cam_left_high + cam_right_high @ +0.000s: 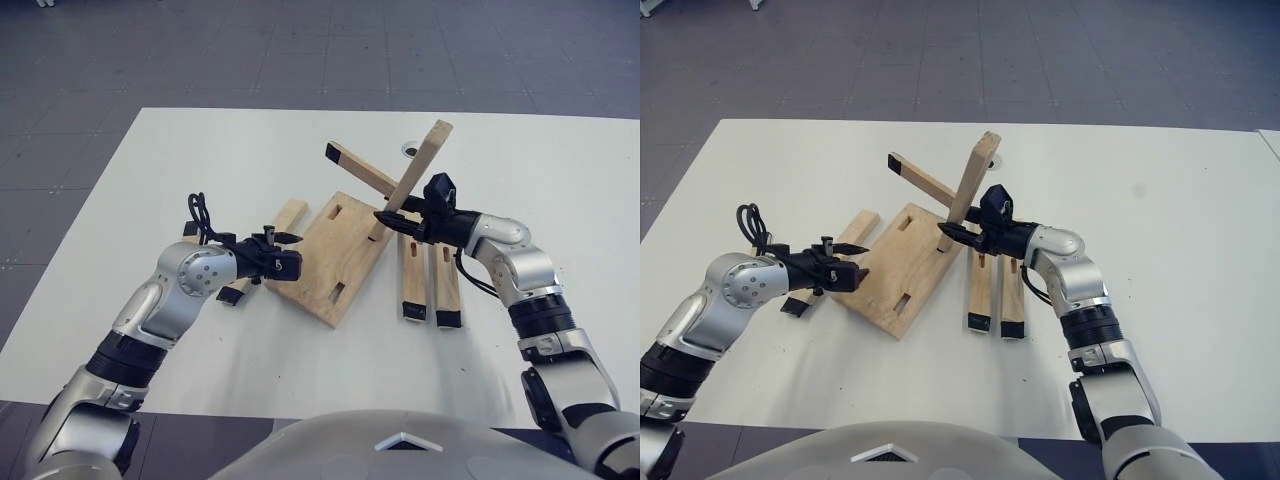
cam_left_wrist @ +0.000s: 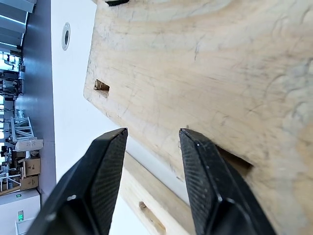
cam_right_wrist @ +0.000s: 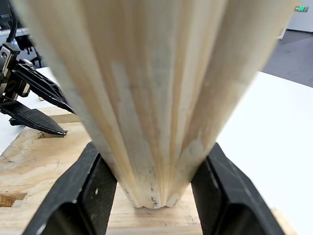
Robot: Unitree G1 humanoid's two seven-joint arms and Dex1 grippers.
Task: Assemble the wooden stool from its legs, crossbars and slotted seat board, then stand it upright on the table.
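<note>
The slotted seat board [image 1: 330, 265] lies flat in the middle of the white table [image 1: 560, 180]. My right gripper [image 1: 386, 218] is shut on the lower end of a pale wooden leg [image 1: 421, 163]. This leg [image 3: 146, 98] tilts up and away, with its foot just over the board's far right corner. A black-tipped leg [image 1: 352, 165] crosses behind it. My left gripper [image 1: 286, 239] is open at the board's left edge; its fingers [image 2: 105, 166] hover over the board [image 2: 205, 63] near a slot.
Two black-tipped legs [image 1: 411, 280] [image 1: 446, 290] lie side by side right of the board. A short wooden piece [image 1: 290, 213] lies left of it, and another black-tipped piece [image 1: 232, 295] sits under my left forearm. A round hole [image 1: 411, 150] is in the far tabletop.
</note>
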